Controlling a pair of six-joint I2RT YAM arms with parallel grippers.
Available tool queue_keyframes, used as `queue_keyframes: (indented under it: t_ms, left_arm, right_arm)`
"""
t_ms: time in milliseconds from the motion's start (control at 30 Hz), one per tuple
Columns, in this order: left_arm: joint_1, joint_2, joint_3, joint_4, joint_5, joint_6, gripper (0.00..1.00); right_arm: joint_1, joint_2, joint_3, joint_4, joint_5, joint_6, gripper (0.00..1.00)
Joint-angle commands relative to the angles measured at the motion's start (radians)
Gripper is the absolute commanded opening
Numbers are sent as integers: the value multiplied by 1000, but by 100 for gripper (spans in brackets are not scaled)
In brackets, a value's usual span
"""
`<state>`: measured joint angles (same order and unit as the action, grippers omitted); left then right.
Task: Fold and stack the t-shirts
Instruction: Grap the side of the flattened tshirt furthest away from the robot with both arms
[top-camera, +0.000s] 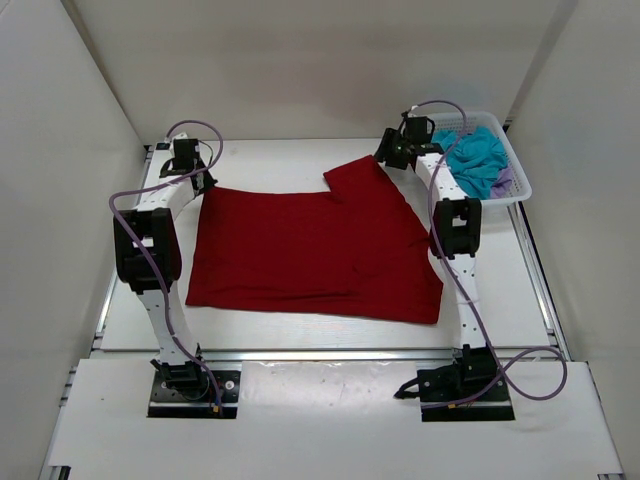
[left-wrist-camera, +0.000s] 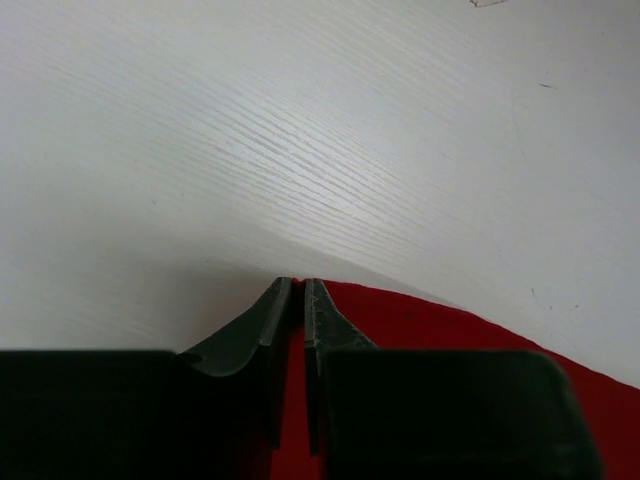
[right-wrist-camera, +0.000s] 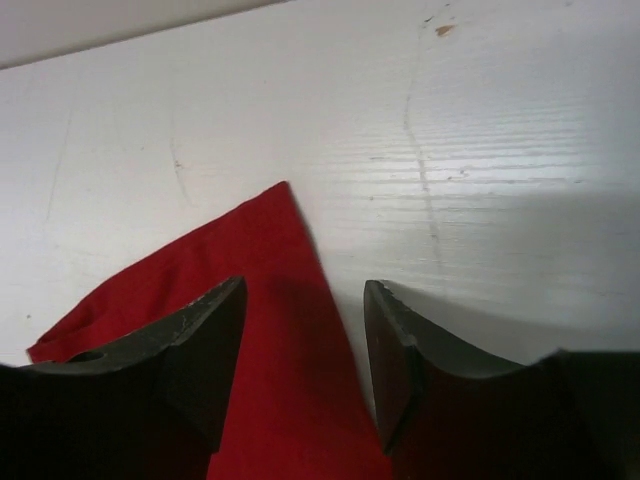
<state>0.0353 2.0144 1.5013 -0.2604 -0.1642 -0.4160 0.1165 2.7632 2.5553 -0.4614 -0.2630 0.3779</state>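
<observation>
Where the top view took in the whole station, the white table (top-camera: 300, 165) was the largest thing, both arms reaching up it from 6 o'clock.

Red t-shirt (top-camera: 300, 250): spread flat over the middle of the table. A sleeve stuck out from its far edge toward 12 o'clock. Some wrinkling at its 3 o'clock side.

Basket (top-camera: 521, 186): white plastic lattice, at 2 o'clock from the red shirt and close to it, against the table's far right corner. Teal t-shirt (top-camera: 476, 160) heaped inside, unfolded. Lavender t-shirt (top-camera: 503, 183) also inside, only a small patch showing at the teal one's 4 o'clock.

Left gripper (top-camera: 203, 182): at the red shirt's 10 o'clock corner. Wrist view showed the left gripper (left-wrist-camera: 298, 300) with its jaws drawn narrow, just a slit between, tips at the cloth's edge and red t-shirt (left-wrist-camera: 440, 325) running through the slit; it read as a pinch on that corner.

Right gripper (top-camera: 393, 152): at the sleeve, 1 o'clock from the shirt's middle. Wrist view showed the right gripper (right-wrist-camera: 300, 345) with its jaws standing wide, holding nothing. The sleeve of the red t-shirt (right-wrist-camera: 270, 300) lay flat on the table under the gap, its corner pointing to 12 o'clock.
</observation>
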Motion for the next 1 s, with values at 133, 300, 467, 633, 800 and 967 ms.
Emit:
queue_keyframes:
  t_ms: [133,300,467,633,800,967]
  left_arm:
    - [-3,-37,-10,38,35,-21,0]
    - [-9,-48,-21,47,31,-24,0]
    - [-17,-54,-35,52,19,-15,0]
    - [-12,-62,-43,52,5,-21,0]
    - [-5,-95,-76,64,28,-41,0]
    - [6,-155,-134,81,40,-50,0]
  right_arm:
    - [-21,52,34,64,-123,157,46]
    - [-24,75,45,93,-174,204,34]
    - [-14,70,74,104,-153,185,15]
    - [-21,58,158,61,-160,171,0]
    - [5,-3,266,-155,-151,55,0]
    - [72,-103,263,-394,-76,-59,0]
